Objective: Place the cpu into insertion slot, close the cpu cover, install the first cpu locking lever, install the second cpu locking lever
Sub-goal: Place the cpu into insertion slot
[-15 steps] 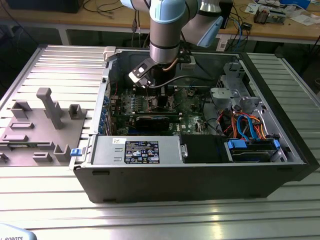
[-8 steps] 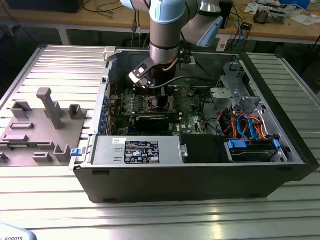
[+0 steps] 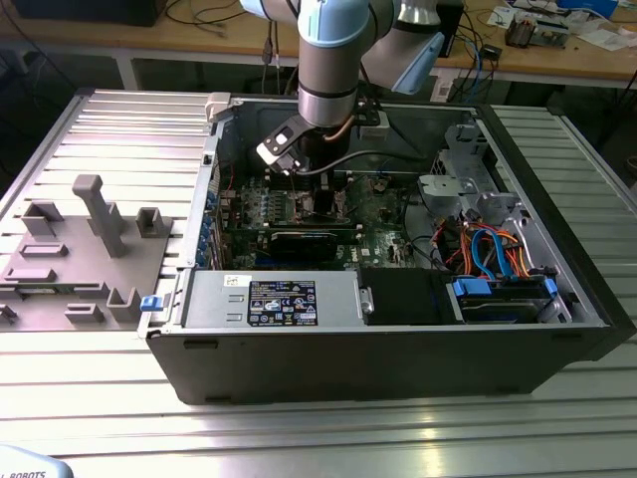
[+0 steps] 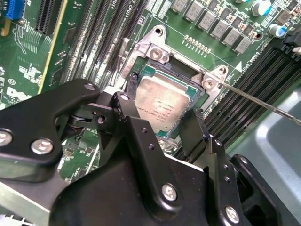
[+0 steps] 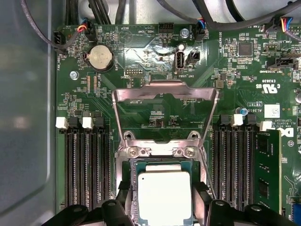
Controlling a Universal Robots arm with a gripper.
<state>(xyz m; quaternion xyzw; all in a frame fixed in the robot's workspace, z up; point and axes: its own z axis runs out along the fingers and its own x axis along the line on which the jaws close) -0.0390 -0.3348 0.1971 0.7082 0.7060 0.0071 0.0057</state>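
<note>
From my station I see the arm (image 3: 328, 60) reaching straight down into the open computer case (image 3: 398, 354), which lies on its side on the ribbed metal table (image 3: 100, 418). The gripper (image 3: 317, 199) is low over the green motherboard (image 3: 383, 214), near the middle of the case. At the exterior view's left, a grey fixture block (image 3: 75, 269) with upright pegs sits on the table, well apart from the gripper.

In both wrist views the cpu (image 4: 162, 100) lies flat in the insertion slot (image 4: 175, 70), silver top up, and looks level with the socket's dark walls. The black fingers (image 4: 192, 125) stand on two opposite sides of the chip, right against its edges. I read the claw as closed on the cpu (pinching the chip while the chip rests in the socket).

The cpu cover (image 5: 141, 94) is open. The silvery frame stands tilted up from its hinge on the socket's edge, and I see the green board through its square cut-out. A thin locking lever (image 4: 263, 102) sticks out from one corner of the socket and crosses over the memory slots (image 5: 87, 169), not latched down. Those long black slots flank the socket on both sides, and one green memory module (image 5: 268, 179) is seated in the group on one side. A round coin cell (image 5: 101, 57) sits on the board beyond the cover.
</note>
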